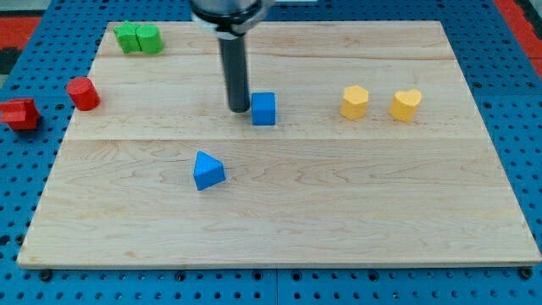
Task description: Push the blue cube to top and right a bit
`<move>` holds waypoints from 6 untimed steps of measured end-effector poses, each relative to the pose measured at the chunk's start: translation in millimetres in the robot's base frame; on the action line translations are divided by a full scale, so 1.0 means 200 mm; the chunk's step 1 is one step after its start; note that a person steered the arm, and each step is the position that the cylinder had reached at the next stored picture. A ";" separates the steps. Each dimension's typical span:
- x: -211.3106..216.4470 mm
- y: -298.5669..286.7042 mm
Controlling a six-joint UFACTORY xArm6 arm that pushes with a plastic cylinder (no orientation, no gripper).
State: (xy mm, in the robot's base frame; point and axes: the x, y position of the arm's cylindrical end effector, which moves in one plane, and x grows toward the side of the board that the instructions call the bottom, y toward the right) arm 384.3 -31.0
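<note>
The blue cube [264,108] sits on the wooden board [339,203], a little above its middle. My tip [238,109] rests on the board just to the left of the cube, touching or nearly touching its left face. The dark rod rises, leaning slightly left, from the tip to the grey end of the arm at the view's top edge. A blue triangular block [207,170] lies below and to the left of the cube, well apart from my tip.
Two green blocks [139,38] stand together at the board's top left corner. A red cylinder [83,93] sits at the left edge, and a red block [19,113] lies off the board. A yellow hexagonal block [355,102] and a yellow heart-shaped block [406,104] stand to the right.
</note>
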 end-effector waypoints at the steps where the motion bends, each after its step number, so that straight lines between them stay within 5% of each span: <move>1: 0.05 0.01; 2: 0.22 0.00; 4: 0.02 0.30; 5: 0.50 0.30; 6: 0.94 -0.12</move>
